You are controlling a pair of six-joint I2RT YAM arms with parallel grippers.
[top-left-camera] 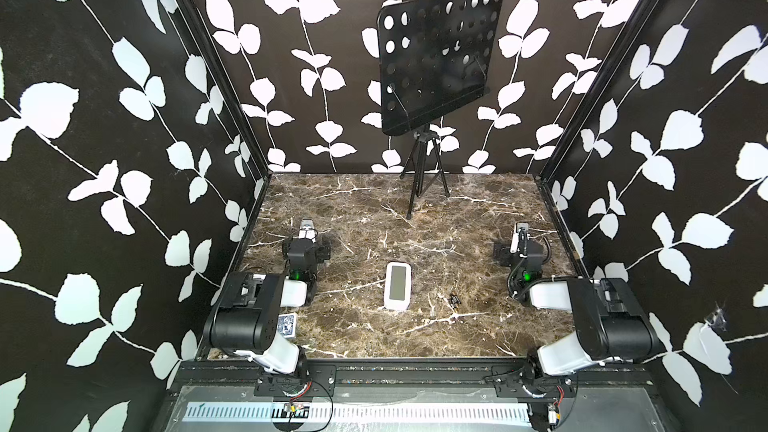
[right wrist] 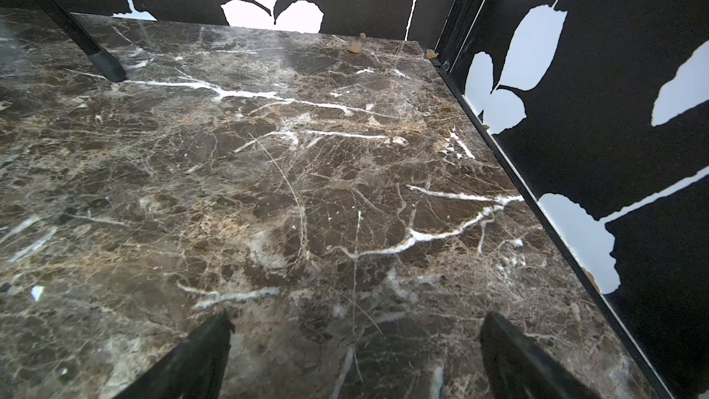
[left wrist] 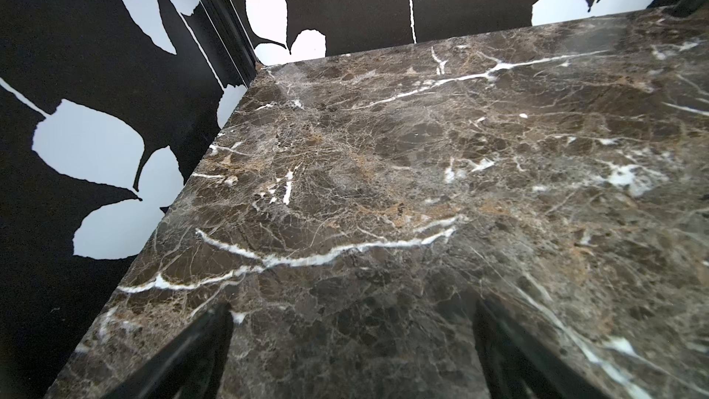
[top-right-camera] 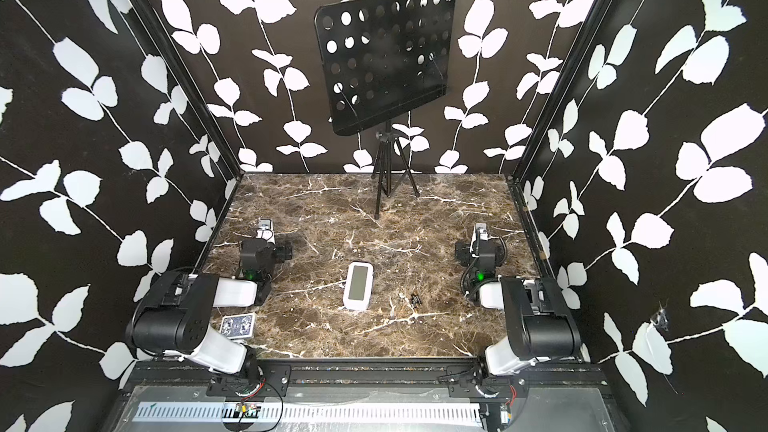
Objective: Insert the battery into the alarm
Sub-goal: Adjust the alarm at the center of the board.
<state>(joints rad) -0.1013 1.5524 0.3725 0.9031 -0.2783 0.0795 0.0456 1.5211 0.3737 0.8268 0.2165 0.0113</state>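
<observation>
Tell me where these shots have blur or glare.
Left wrist: the left gripper's black fingers are out of focus. Right wrist: right gripper's black fingers blurred, pale sheen on the brown marble tabletop. In both top views: sharp, but small dark batteries hardly stand out.

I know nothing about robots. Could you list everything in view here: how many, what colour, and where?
alarm clock: one, white with grey face, lying face up mid-table.
batteries: small, dark, count unclear, on the table beside the clock, toward the right arm's side.
card box: one, blue-patterned, near the table's front edge by the left arm.
music stand: one, black, perforated, on a tripod at the far end.
table: one, brown marble.
walls: black with white leaves, three sides.
left arm, right arm: black and white, folded at the near corners.
left hand: open, empty.
right hand: open, empty.
</observation>
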